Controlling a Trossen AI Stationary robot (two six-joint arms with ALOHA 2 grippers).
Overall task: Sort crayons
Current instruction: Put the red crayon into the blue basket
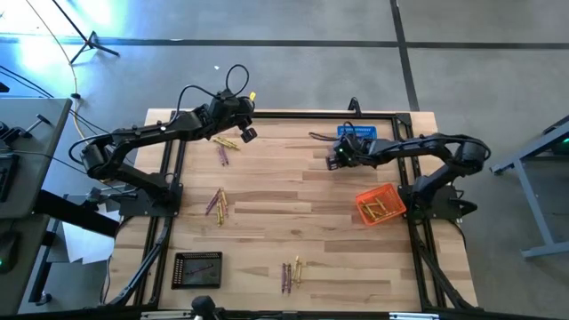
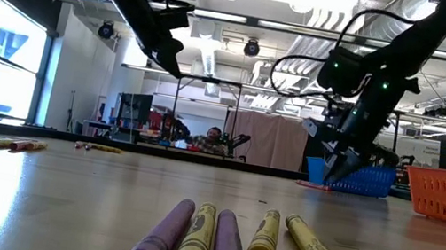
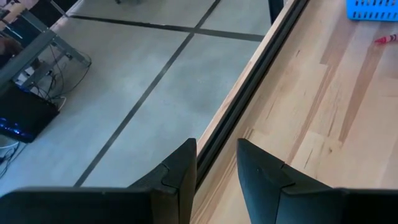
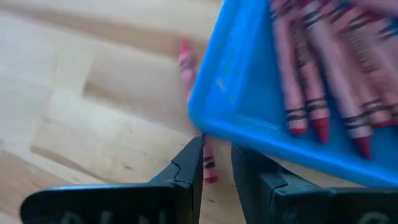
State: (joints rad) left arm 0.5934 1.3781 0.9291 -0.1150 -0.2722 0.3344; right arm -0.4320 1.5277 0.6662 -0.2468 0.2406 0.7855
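Hovering beside blue basket (image 4: 261, 118), right pincer (image 4: 216, 163) narrowly parted — red crayon (image 4: 186, 62) visible at wrist and in low view, left pincer (image 3: 217, 163) spread, empty.

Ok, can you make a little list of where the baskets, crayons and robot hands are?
blue basket: far edge, red crayons inside
orange basket: right side, yellow crayons inside
black basket: near left
loose crayons: small piles on the table
red crayon: on the table beside the blue basket
right gripper: by the blue basket, fingers slightly apart over the red crayon
left gripper: raised at the far edge, empty
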